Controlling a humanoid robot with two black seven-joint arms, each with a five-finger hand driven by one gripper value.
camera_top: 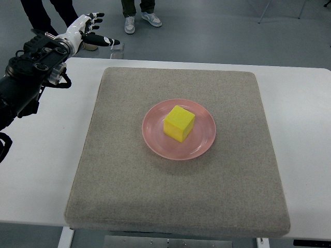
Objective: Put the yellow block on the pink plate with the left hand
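Honestly, little looks likely to go wrong: the block (179, 123) sits on the plate (202, 145), a bit left of centre, well inside the rim, on the grey mat (129, 181). Only an arm sweeping back over the plate could knock it. The left hand (89, 28) hangs beyond the table's far left corner, fingers spread, empty. The block is a clean yellow cube, sharp-edged, turned slightly.

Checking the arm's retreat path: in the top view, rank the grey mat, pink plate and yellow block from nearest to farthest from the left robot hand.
From the left robot hand, open at upper left:
1. Grey mat, its top-left corner closest.
2. Pink plate, mat centre.
3. Yellow block, on the plate.
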